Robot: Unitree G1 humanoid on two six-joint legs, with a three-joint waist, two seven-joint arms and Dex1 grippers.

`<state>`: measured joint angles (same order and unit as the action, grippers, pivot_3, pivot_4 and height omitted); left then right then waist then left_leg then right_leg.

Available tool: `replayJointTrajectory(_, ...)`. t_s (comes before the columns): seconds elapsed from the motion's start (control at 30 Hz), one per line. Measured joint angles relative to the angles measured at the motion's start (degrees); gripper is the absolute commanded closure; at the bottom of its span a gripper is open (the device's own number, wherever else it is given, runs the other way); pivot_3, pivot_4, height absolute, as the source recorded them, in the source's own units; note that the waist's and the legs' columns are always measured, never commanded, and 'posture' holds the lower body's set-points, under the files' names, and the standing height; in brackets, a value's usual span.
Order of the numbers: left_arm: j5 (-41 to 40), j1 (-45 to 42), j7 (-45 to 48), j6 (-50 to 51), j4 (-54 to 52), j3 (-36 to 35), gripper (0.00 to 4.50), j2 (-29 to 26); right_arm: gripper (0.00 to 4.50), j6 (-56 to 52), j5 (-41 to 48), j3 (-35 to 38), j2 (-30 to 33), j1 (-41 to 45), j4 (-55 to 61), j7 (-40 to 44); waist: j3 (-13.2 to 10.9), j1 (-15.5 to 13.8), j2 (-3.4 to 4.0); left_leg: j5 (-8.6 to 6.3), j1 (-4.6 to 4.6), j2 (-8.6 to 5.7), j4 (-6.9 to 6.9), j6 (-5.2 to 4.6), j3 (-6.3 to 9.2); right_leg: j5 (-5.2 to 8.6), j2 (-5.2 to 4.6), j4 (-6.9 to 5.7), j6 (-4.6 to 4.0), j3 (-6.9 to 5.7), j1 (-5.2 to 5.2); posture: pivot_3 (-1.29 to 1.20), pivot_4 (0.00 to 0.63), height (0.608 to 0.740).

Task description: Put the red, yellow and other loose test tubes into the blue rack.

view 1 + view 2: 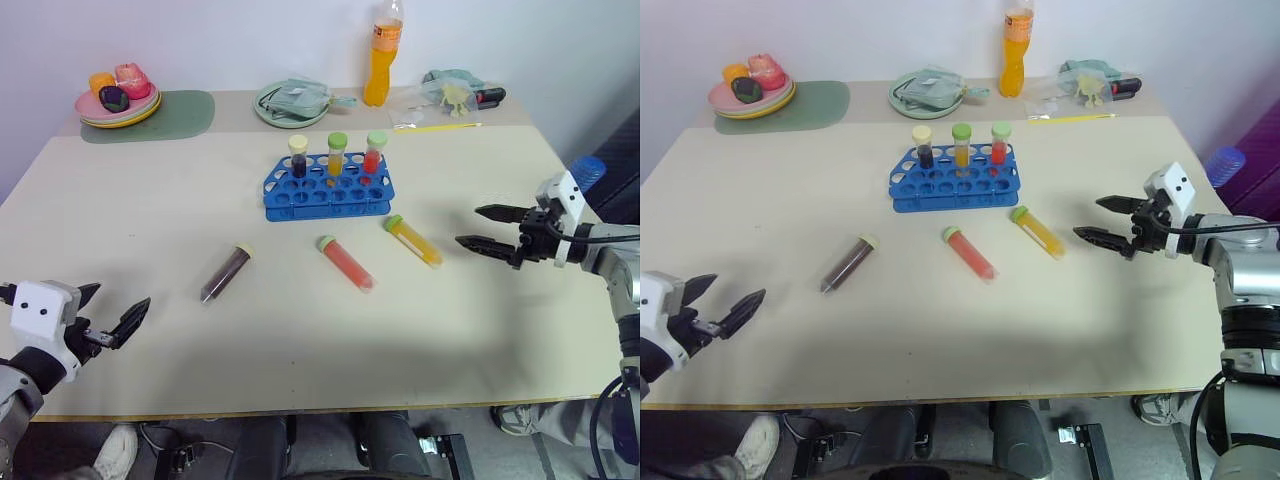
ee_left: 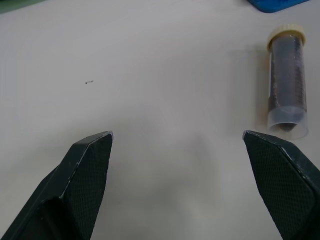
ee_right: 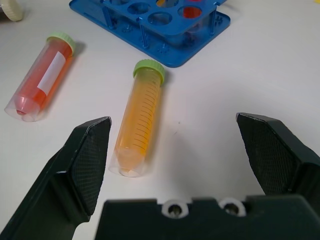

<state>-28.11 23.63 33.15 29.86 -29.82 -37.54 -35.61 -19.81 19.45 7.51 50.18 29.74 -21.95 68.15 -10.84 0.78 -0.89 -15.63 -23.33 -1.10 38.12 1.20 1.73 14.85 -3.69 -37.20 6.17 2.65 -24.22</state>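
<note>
Your right wrist view is giving you the graduations on the yellow tube (image 3: 139, 119) and the label on the red tube (image 3: 43, 76); both are lying on the table (image 1: 150, 200) before the blue rack (image 1: 328, 188). The purple tube (image 1: 225, 273) is lying further left. Your right gripper (image 1: 488, 228) is hovering beside the yellow tube, jaws spread wide, empty. Your left gripper (image 1: 112, 312) is hanging low, likewise spread.

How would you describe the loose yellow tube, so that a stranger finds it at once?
Start at the blue rack in the middle of the table. Three tubes lie flat in front of it; the yellow tube is the one farthest to the robot's right, near the right tool. Its neighbour with the same green cap, the red tube, holds red liquid.
</note>
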Motion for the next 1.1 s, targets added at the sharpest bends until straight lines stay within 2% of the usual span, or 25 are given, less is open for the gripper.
replayJointTrajectory(0.47,-1.3,0.1,-0.4,0.0,-2.1,-1.3,0.19,0.2,0.05,-2.1,0.0,-0.4,-2.5,-0.6,3.5,-3.0,0.0,-0.1,0.00,0.00,0.00,0.00,0.00,0.00,0.00,0.00,0.00,0.00,0.00,0.00,0.00,0.00,0.150,0.729)
replayJointTrajectory(0.7,-1.3,-3.6,-1.1,0.4,-2.1,3.2,0.19,0.4,0.05,-7.0,2.2,0.6,-2.9,-2.9,8.2,-5.6,0.0,-0.1,0.00,0.00,-0.01,-0.02,0.01,0.00,0.01,0.00,0.01,-0.01,0.00,0.00,0.01,0.00,0.150,0.729)
replayJointTrajectory(0.97,-1.1,-9.0,-0.4,1.1,-1.1,9.9,0.19,-0.4,0.05,-17.0,7.2,3.2,-2.8,-7.3,21.5,-9.9,0.0,-0.1,0.01,0.00,0.00,0.00,0.01,0.00,0.02,-0.01,0.02,-0.04,0.01,0.00,0.00,0.00,0.150,0.729)
replayJointTrajectory(1.1,-0.8,-10.4,2.0,0.2,-0.7,11.9,0.19,-2.4,0.05,-27.0,7.8,-2.1,0.3,-5.5,33.8,-13.2,0.0,0.2,0.07,0.00,-0.01,0.02,-0.02,0.00,0.01,0.00,0.02,-0.05,0.00,0.01,-0.07,0.00,0.150,0.729)
